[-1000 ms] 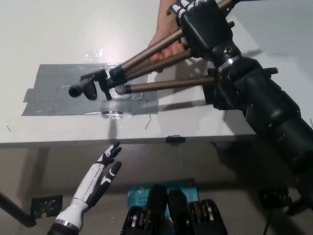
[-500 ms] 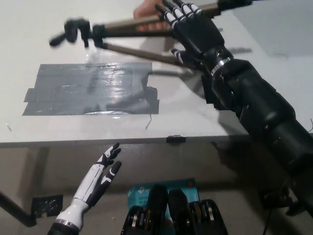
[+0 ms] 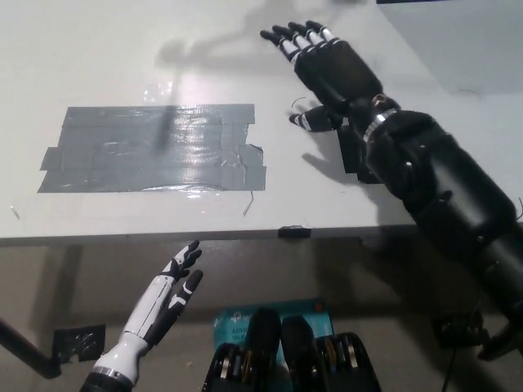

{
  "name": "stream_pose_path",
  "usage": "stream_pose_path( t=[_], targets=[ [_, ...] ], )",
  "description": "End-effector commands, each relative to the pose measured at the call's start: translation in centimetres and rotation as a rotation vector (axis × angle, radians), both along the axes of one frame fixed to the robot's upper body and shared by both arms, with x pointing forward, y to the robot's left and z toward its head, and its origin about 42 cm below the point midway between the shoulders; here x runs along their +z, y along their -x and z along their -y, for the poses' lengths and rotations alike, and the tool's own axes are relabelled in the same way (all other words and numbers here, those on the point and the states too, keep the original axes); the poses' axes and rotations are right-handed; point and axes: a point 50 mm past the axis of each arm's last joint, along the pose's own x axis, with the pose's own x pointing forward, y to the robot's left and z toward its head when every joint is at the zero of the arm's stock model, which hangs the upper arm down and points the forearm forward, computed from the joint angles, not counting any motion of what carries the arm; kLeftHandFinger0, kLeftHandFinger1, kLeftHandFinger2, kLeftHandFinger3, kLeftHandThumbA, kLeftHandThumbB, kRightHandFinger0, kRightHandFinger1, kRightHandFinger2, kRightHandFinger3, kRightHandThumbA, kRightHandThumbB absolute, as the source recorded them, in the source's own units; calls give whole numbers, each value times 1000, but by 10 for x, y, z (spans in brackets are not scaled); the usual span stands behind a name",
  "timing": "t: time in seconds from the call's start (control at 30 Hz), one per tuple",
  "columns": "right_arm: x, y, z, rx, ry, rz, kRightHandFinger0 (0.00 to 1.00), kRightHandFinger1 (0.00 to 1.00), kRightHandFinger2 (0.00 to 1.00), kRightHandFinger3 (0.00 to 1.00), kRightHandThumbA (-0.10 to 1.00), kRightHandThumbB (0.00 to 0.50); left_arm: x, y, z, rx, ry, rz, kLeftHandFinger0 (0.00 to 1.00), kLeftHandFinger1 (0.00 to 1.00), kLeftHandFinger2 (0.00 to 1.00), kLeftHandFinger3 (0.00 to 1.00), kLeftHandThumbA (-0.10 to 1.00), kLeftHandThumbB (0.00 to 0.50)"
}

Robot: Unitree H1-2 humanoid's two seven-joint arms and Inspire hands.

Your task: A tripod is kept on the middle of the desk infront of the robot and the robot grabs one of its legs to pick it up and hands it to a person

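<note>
I could not find the tripod anywhere in the head view: it was not on the desk [image 3: 98,49], not in either hand, and not at the edges of the picture. The only hint was a blurred shadow [image 3: 204,53] on the desk top toward 11 o'clock. I judged that something hung above or beyond the far edge there, though I couldn't swear it was the tripod.

My right hand [image 3: 327,69] hung over the desk at about 1 o'clock with its back to the camera. Its fingers [image 3: 298,37] were spread apart and stretched toward 11 o'clock, with the thumb out toward 9 o'clock, and they closed on nothing. The shadow lay at roughly 9 to 10 o'clock from those fingertips, near them but not under them.

I could not tell which way the tripod pointed or how its long axis ran. The shadow was too smeared for more than a rough 9-to-3 streak.

My left hand [image 3: 167,294] rested at 7 o'clock, below the near edge of the desk. Its fingers were apart and empty, well away from the shadow, so the right hand was plainly the nearer one.

The grey tape patch [image 3: 151,147] at 9 to 10 o'clock was bare. With the hand wide and nothing in it, I judged the handover done, or as good as.
</note>
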Motion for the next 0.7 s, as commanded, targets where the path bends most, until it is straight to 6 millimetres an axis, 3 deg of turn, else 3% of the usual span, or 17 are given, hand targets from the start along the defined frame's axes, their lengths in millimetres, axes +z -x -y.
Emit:
stream_pose_path(
  t=[0.0,0.03,0.07,0.13,0.17,0.23,0.3,0.37,0.47,0.53,0.6,0.67],
  targets=[
    [165,172,64,473,-276,21,1000,1000,1000,1000,1000,489,28,-13,4,-63,-43,107,1000,1000,1000,1000,1000,91],
    [162,179,68,478,-287,29,1000,1000,1000,1000,1000,493,29,-13,4,-63,-43,108,1000,1000,1000,1000,1000,91],
    [150,196,80,486,-297,59,1000,1000,1000,1000,1000,439,28,-14,4,-63,-43,106,1000,1000,1000,1000,1000,93],
    [132,217,92,477,-326,58,1000,1000,1000,1000,1000,462,26,-12,3,-59,-37,103,1000,1000,1000,1000,1000,91],
    [115,231,102,467,-370,31,1000,1000,1000,1000,1000,430,24,-12,2,-56,-36,101,1000,1000,1000,1000,1000,80],
    [101,243,110,460,-402,11,1000,1000,1000,1000,1000,419,22,-11,1,-52,-31,96,1000,1000,1000,1000,1000,79],
    [77,263,121,439,-442,-12,1000,1000,1000,1000,1000,426,17,-9,0,-44,-10,85,1000,1000,1000,1000,1000,79],
    [55,280,128,383,-511,-59,1000,1000,1000,1000,1000,479,14,-7,0,-40,-8,75,1000,1000,1000,1000,1000,80],
    [33,294,134,333,-594,-88,1000,1000,1000,1000,1000,498,8,-2,0,-33,-2,62,1000,1000,1000,1000,1000,75],
    [21,300,133,327,-645,-110,1000,1000,1000,1000,1000,464,4,2,0,-31,3,54,1000,1000,1000,1000,1000,71],
    [-7,303,128,322,-745,-190,1000,1000,1000,1000,1000,456,-1,5,0,-26,10,47,1000,1000,1000,1000,1000,60],
    [-16,303,126,313,-768,-221,1000,1000,1000,1000,1000,448,-3,7,-1,-23,12,41,1000,1000,1000,1000,1000,60]
  ],
)
